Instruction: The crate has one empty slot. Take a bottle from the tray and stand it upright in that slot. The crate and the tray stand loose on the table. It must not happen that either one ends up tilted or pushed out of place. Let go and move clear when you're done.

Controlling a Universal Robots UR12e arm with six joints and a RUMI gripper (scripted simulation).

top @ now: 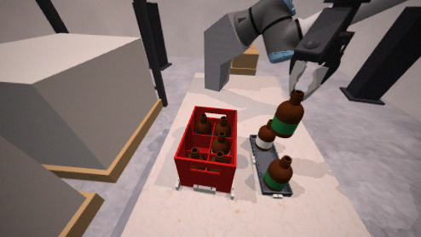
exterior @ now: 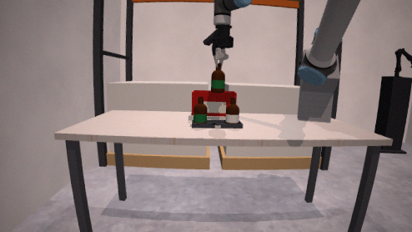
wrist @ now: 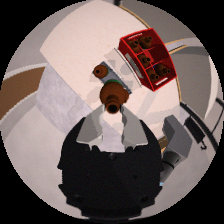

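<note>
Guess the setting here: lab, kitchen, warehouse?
Likely a warehouse or factory cell: big grey blocks on wooden pallets, a black steel frame, and a table with a bottle crate.

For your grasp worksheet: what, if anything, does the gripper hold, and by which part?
The gripper holds a green-labelled brown bottle by its neck, hanging above the tray.

No readable text, brand, number or sign is being shown in any view. The green paper band on the brown glass bottle (top: 288, 114) and the white band on another brown glass bottle (top: 266, 135) are being displayed blank.
</note>
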